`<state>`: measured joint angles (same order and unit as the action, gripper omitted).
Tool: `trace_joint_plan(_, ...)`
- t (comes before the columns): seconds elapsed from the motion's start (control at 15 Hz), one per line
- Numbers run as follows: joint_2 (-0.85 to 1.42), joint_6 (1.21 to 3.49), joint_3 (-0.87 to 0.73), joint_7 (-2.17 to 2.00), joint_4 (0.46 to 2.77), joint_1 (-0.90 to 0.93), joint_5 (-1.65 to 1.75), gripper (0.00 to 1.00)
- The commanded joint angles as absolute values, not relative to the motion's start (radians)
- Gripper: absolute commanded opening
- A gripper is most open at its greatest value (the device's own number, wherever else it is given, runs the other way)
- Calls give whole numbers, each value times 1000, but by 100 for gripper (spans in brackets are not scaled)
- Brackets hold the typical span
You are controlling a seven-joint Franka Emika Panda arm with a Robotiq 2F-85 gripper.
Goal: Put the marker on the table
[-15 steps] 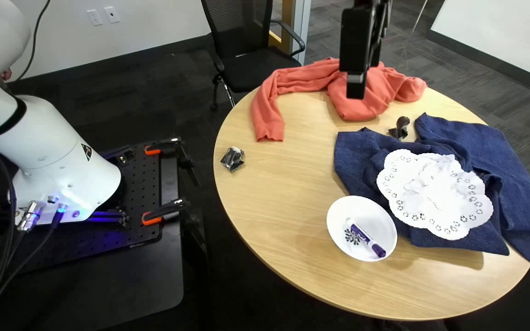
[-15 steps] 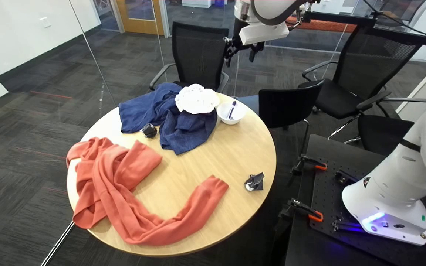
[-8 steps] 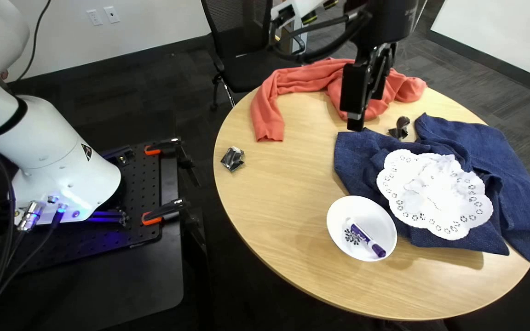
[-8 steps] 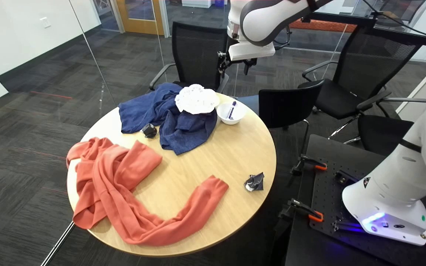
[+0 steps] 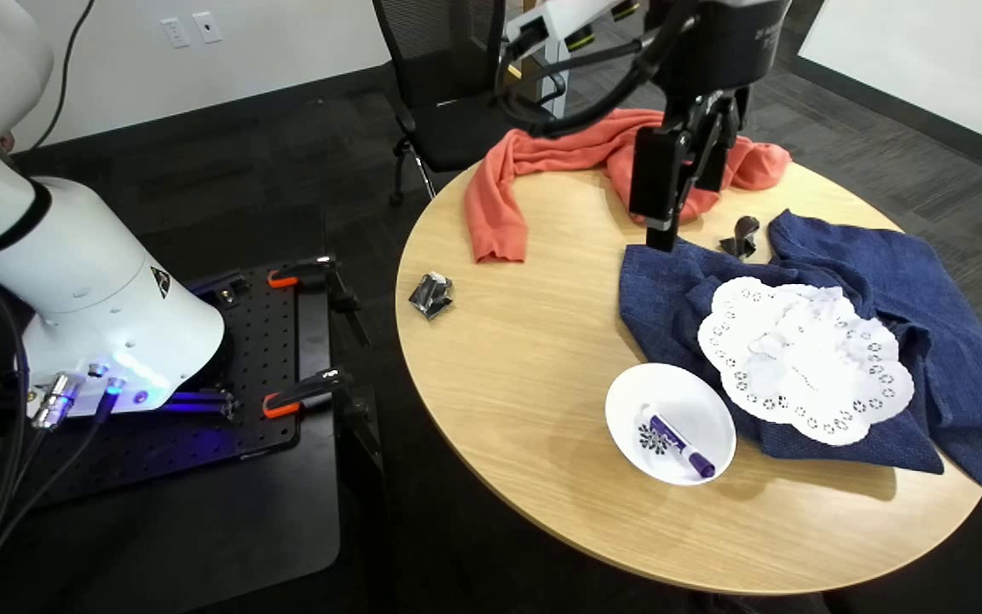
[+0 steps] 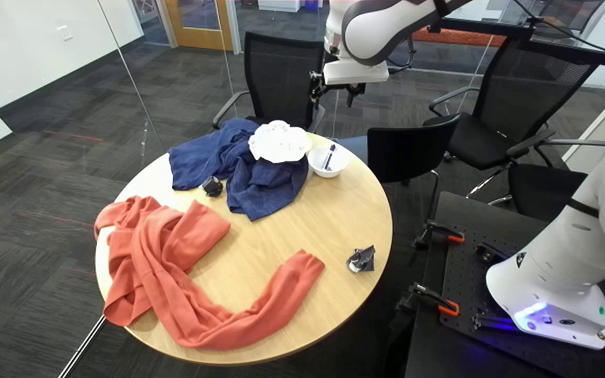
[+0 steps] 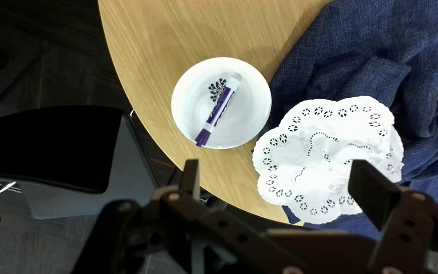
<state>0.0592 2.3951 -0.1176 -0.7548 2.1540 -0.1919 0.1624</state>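
Observation:
The marker, white and purple with a purple cap, lies in the white bowl in both exterior views [image 5: 677,439] [image 6: 329,156] and the wrist view [image 7: 219,108]. Its capped end leans on the bowl's rim. The bowl [image 5: 700,409] stands on the round light wood table [image 5: 534,358], near the edge. It also shows in the wrist view [image 7: 188,114]. My gripper [image 6: 333,100] is open and empty, in the air above the table. In the wrist view my gripper [image 7: 276,169] has its fingers wide apart, with the bowl beyond the left finger [image 7: 191,177].
A dark blue cloth [image 5: 926,273] with a white lacy doily [image 5: 806,367] lies beside the bowl. A red-orange garment [image 6: 166,262] covers another part of the table. Two crumpled dark objects [image 6: 361,259] [image 6: 211,186] lie on it. A black chair [image 6: 407,152] stands close to the edge.
My gripper has come down toward the table, mostly in the first half second, and has shifted only slightly since. The marker and the bowl have not moved.

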Motion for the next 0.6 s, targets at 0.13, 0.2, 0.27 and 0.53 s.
trace_joint_plan(0.13, 192, 2442, -169, -837, 2092, -184, 19, 100)
trace_joint_plan(0.2, 223, 2457, -180, -851, 2082, -184, 0, 100)
trace_joint_plan(0.27, 250, 2476, -188, -858, 2074, -183, -17, 100)
trace_joint_plan(0.53, 361, 2538, -218, -873, 2031, -178, -86, 100)
